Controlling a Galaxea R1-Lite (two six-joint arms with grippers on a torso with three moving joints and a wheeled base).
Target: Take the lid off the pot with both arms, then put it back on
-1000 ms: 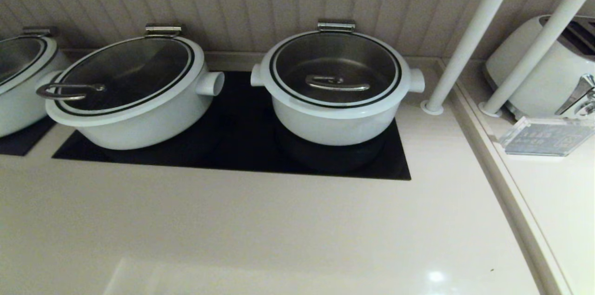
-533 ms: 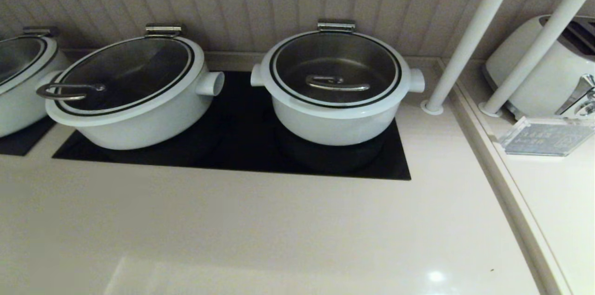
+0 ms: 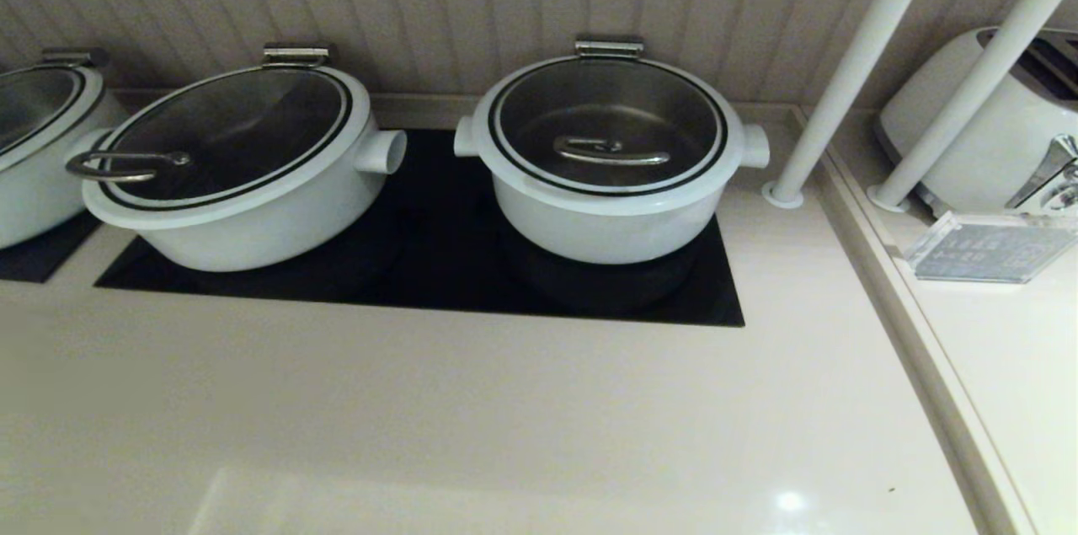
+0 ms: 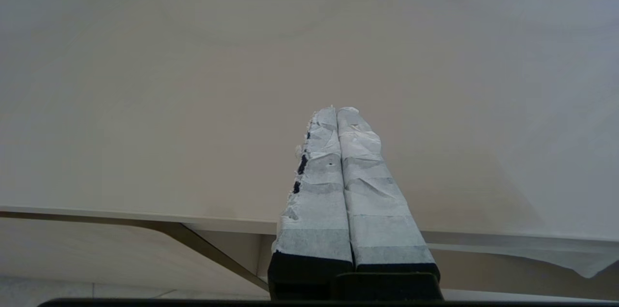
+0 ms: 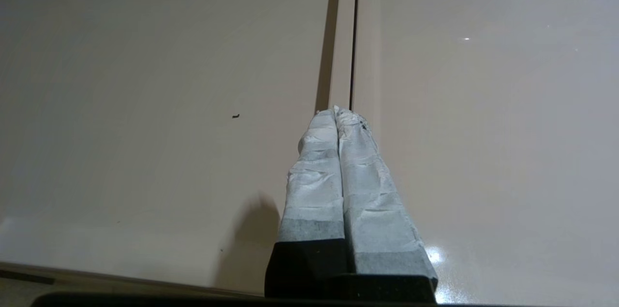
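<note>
Head view: a white pot (image 3: pixel 608 215) stands on the right half of a black cooktop (image 3: pixel 438 265) set into a pale counter (image 3: pixel 505 417), its glass lid (image 3: pixel 606 124) seated flat inside the rim, the metal handle (image 3: pixel 611 151) lying across the lid's middle and a metal hinge (image 3: pixel 609 46) at the back edge against the panelled wall. A second, wider pot (image 3: pixel 240 173) sits to its left on the same cooktop, lid on, and part of a third pot (image 3: pixel 38 139) shows at the far left. Two white poles (image 3: pixel 851 63) rise from the counter to the right, near a white toaster (image 3: pixel 994 122) and a clear sign stand (image 3: pixel 989 247). Neither arm appears in this view. Left wrist view: the left gripper (image 4: pixel 337 109) hangs over the near edge of the bare counter, well apart from the pots, its taped fingers (image 4: pixel 319 171) pressed together on nothing. Right wrist view: the right gripper (image 5: pixel 336 111) is likewise clenched and empty, poised over what seems to be the seam between two counter sections, with a corner of the cooktop and the sign stand at the far end
</note>
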